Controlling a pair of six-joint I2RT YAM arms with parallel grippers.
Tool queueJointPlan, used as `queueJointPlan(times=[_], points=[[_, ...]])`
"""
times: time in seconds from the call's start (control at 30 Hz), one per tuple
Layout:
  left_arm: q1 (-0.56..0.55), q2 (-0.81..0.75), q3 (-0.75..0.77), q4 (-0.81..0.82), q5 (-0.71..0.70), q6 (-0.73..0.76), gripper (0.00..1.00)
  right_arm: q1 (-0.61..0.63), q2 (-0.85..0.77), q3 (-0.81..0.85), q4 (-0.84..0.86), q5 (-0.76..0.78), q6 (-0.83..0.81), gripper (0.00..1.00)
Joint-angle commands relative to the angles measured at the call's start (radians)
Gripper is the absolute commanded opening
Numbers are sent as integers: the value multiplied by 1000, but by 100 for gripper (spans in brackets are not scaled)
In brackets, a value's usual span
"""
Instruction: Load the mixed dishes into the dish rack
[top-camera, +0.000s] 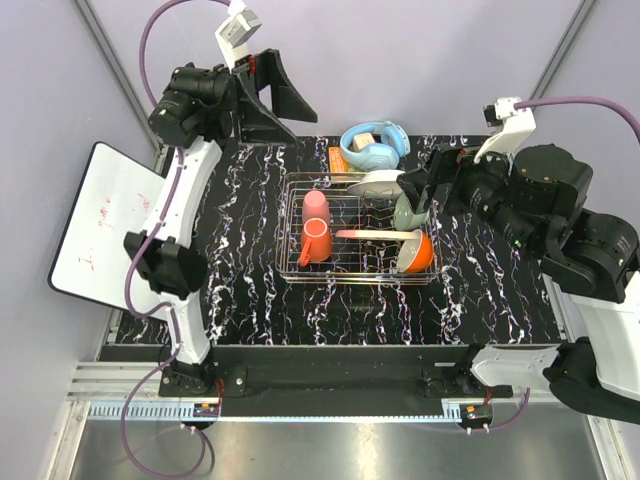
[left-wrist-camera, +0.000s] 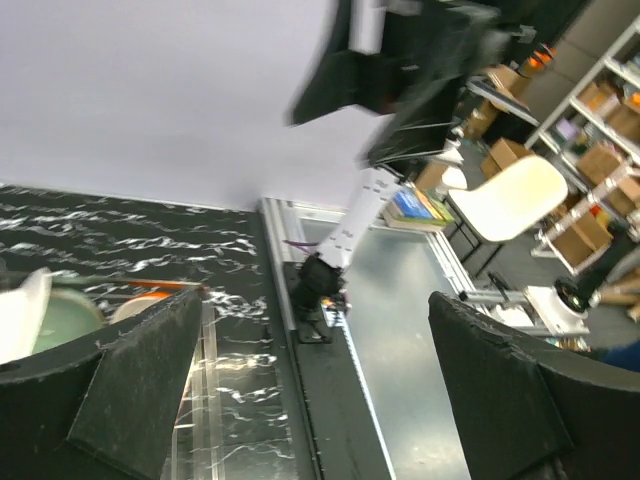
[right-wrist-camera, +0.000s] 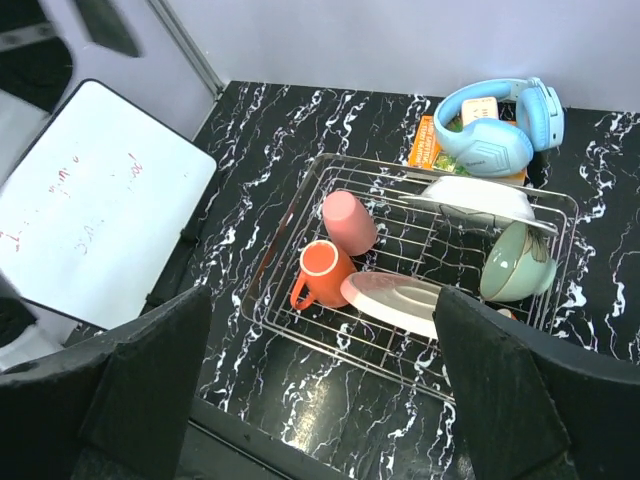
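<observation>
Resting inside the silver metal wire rack (top-camera: 284, 235), the salmon-pink cup (top-camera: 316, 206) lies at 10 o'clock. The left claw (left-wrist-camera: 315, 340) and right claw (right-wrist-camera: 320, 345) are both spread wide, released.

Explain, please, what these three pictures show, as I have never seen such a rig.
A robot's left arm and right arm are bolted to the table. The overhead picture looks down from behind them; the other two come from a camera on each wrist, so the black blocks are that arm's fingers. A wire dish rack holds a pink cup, an orange mug, a white plate, a pink-and-cream plate, a green bowl and an orange bowl. Blue headphones lie behind it, a white board to its left. The left gripper and right gripper are open, holding nothing.
</observation>
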Motion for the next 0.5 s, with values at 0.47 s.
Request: queueJointPlan(times=[0.47], points=[[-373, -317, -668, 287, 103, -38, 99, 8, -214, -366, 314, -152, 26, 100]])
